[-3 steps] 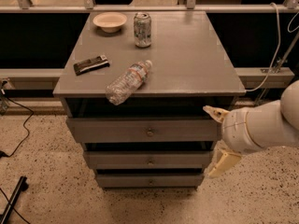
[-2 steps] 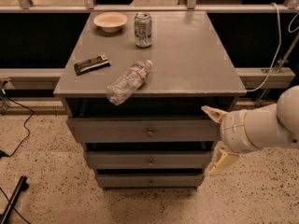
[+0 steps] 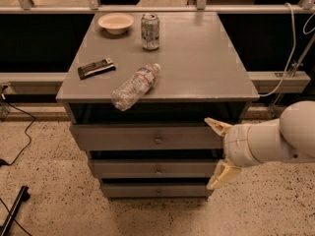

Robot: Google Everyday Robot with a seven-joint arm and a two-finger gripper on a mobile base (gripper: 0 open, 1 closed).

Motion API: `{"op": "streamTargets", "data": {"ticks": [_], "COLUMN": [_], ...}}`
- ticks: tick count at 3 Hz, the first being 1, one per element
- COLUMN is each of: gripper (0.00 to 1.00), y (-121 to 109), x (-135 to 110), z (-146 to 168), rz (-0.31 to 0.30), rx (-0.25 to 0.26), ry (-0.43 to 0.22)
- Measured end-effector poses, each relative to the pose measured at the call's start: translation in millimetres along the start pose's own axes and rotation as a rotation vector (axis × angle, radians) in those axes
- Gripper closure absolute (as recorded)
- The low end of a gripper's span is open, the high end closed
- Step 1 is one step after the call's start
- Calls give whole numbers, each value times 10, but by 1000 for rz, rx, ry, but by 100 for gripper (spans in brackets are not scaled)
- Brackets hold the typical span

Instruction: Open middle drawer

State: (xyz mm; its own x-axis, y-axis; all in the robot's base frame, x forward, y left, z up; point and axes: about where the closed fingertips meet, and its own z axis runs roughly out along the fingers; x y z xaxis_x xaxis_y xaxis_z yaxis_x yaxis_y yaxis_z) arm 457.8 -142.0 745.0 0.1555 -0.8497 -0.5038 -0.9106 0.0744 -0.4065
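Nearest, at lower right: end effector (image 3: 216,151), fingers spread apart, before the right ends of the drawer fronts. Behind it: middle drawer (image 3: 128,169), second of three grey fronts. Farther, on the desk (image 3: 197,68): lying bottle (image 3: 135,86), upright can (image 3: 150,31), bowl (image 3: 115,22).

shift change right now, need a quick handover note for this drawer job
Gripper: open, holding nothing, at the right end of the drawer fronts.
Middle drawer: looks shut; its knob is left of the gripper, not gripped.
Done: nothing on the drawer itself.
Left: reach the knob, close on it, pull the drawer out.
On the top: bottle, can, bowl, not part of the job.
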Motion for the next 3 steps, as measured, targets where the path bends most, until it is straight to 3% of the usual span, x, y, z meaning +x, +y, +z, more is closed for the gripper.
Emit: {"op": "streamTargets", "data": {"ticks": [1,2,3], "gripper": [0,0,0], "y": [253,531,531], "x": [53,191,191], "z": [499,905,905], "rz": [6,12,12], "rx": [-14,-60,-60], "ry": [-59,-70,-70]}}
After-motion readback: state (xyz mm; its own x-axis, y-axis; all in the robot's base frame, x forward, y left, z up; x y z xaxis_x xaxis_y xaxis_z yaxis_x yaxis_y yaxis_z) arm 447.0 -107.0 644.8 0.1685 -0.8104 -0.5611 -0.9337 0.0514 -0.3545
